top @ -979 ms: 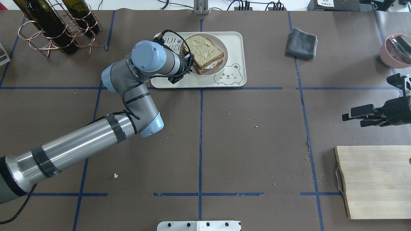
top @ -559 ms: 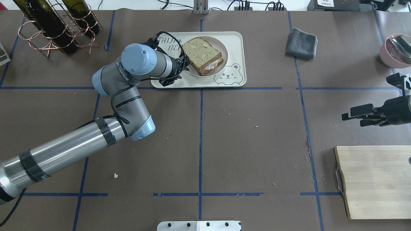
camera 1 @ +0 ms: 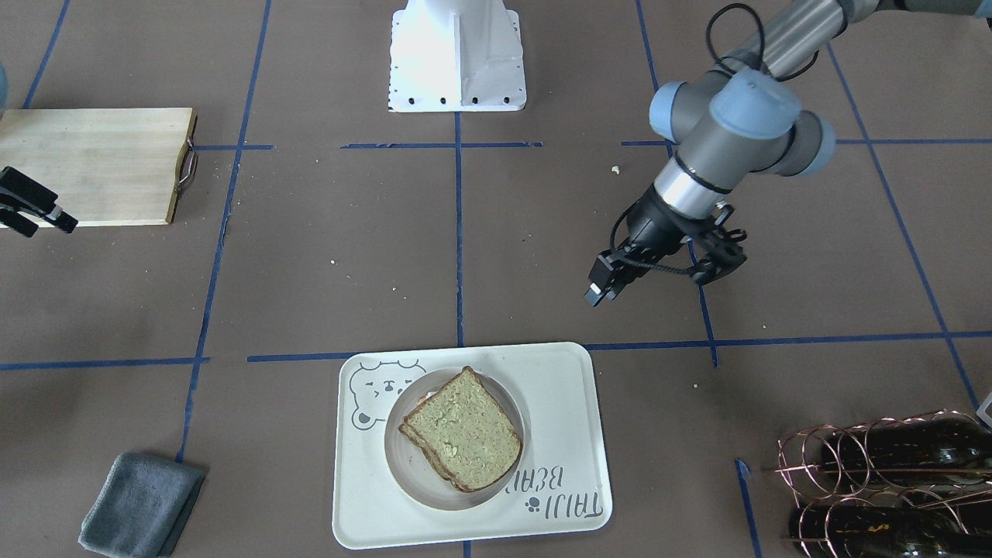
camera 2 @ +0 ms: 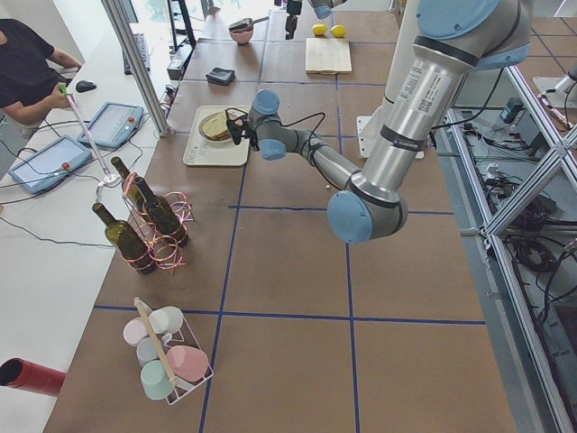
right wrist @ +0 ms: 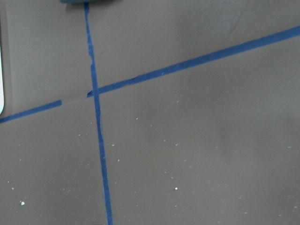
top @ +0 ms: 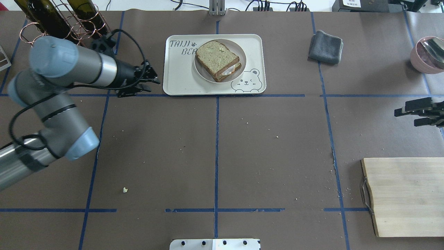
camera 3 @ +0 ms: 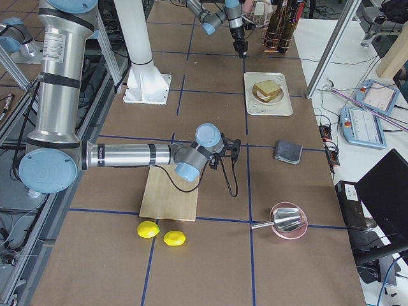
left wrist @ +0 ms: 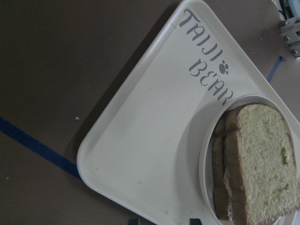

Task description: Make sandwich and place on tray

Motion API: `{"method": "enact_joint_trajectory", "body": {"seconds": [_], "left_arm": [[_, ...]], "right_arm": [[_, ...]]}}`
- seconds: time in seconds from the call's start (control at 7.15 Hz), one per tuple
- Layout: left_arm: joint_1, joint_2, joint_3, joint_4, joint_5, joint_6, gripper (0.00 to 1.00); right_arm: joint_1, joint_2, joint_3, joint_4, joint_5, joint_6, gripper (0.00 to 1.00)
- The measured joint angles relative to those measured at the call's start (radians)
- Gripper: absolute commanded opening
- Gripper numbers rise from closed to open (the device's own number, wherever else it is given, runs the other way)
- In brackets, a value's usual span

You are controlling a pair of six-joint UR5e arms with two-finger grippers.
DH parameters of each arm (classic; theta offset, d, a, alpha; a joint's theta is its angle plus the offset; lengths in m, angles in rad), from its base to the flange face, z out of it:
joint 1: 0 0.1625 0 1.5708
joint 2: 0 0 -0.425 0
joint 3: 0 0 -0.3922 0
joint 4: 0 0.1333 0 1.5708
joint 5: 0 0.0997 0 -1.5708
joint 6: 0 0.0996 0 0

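**Current step: placement complete, arm clear.** The sandwich (top: 218,61) sits assembled on its round plate (top: 242,52). The plate rests inside the bear-printed tray (top: 180,78). A little egg white shows between the slices at the edge nearest the robot.

**Left gripper (top: 153,83).** The jaws are apart and hold nothing; the wrist view shows two tips at its lower edge with bare tray between them. The tray's near corner lies just ahead of the jaw tips, not touching. The sandwich lies farther ahead along the same line.

**Right gripper (top: 406,116).** The jaws are parted and empty, well apart from the tray, with only the taped table covering beneath them.

**Next move (a judgement).** No carrying appears to remain. The left arm needs only a retreat to rest, made backward along the jaw axis. The wine-bottle rack (top: 69,31) stands close beside the wrist, so a sideways swing is to be avoided.
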Motion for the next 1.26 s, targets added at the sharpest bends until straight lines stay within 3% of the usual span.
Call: {"method": "enact_joint_trajectory", "body": {"seconds": [0.28,0.56,0.7,0.84,1.12,1.26], "left_arm": [[-0.169,0.297,-0.156,0.0,-0.121,0.468,0.47],[-0.417,0.47,-0.175,0.061,-0.177,1.053,0.48],[-0.549,0.486,-0.166,0.198,-0.182,1.329,0.51],[-0.676,0.463,-0.138,0.388,-0.185,1.573,1.0],[-0.821,0.421,-0.131,0.736,-0.253,1.811,1.0],[-0.838,0.43,-0.146,0.815,-0.289,1.839,1.0]], "right_arm": [[0.168,-0.006,0.003,-0.283,0.015,-0.41,1.0],[0.33,0.006,0.037,-0.659,0.002,-0.918,1.0],[0.392,0.027,0.068,-0.855,-0.013,-1.117,1.0],[0.431,0.058,0.099,-1.03,-0.024,-1.248,1.0],[0.432,0.096,0.158,-1.221,-0.06,-1.332,1.0],[0.417,0.097,0.171,-1.245,-0.076,-1.339,1.0]]}}
